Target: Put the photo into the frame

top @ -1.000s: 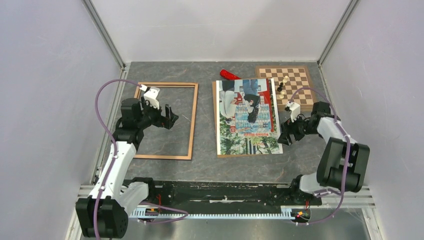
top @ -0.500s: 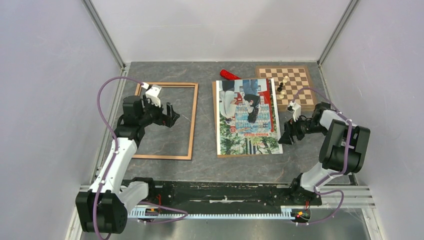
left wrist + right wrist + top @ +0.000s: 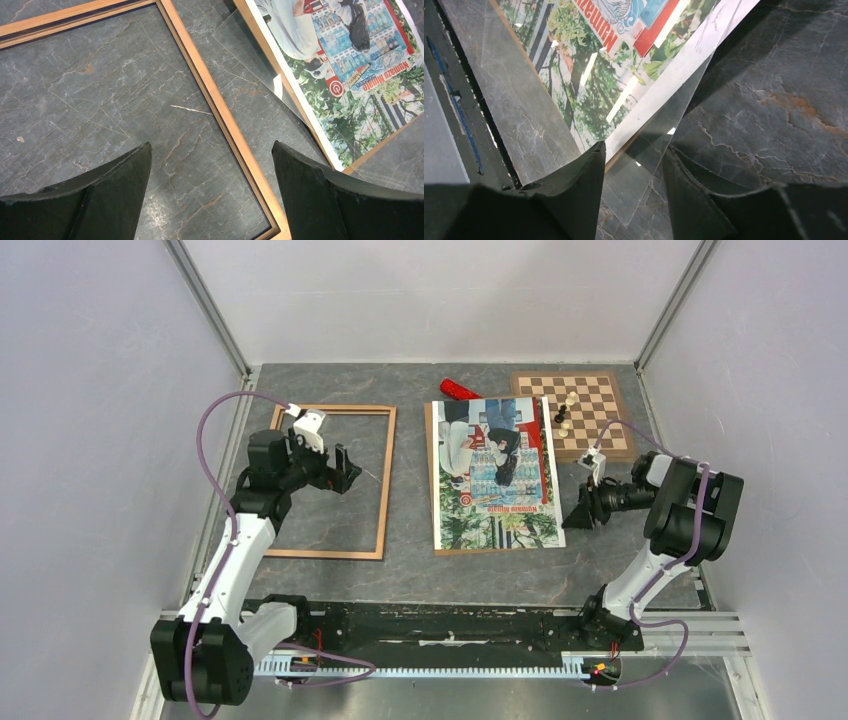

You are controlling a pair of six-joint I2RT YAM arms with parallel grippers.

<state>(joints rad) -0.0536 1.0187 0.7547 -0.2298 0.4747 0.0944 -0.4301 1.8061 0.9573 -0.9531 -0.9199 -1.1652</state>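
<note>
- From above, the frame (image 3: 387,480) lies flat on the bench (image 3: 600,560), wood face up, with nothing in it. The photo (image 3: 495,465) lies well apart at its 3 o'clock, picture side up on a brown fibreboard panel (image 3: 431,480).
- The left tool (image 3: 345,472) hovers over the frame's opening. The right tool (image 3: 580,512) points in at the photo's 4 o'clock corner. A chessboard (image 3: 590,400) with pieces sits close by at the photo's 1 o'clock.
- The left wrist view shows its tool (image 3: 210,150) spread wide and carrying nothing, above the frame's right rail (image 3: 225,120). A clear sheet (image 3: 245,50) overhangs the panel's edge there.
- In the right wrist view the tool (image 3: 634,152) stands part-way apart around the corner of that clear sheet (image 3: 644,165). It grips nothing that I can see. The photo (image 3: 589,85) lies under the sheet, at 11 o'clock.
- My worry is that a pinch here catches only the clear sheet, or sheet and panel together, so the photo never comes away.
- A thin, slick corner could also slip out or flex, and a sideways drag could push the stack into the chess pieces.
</note>
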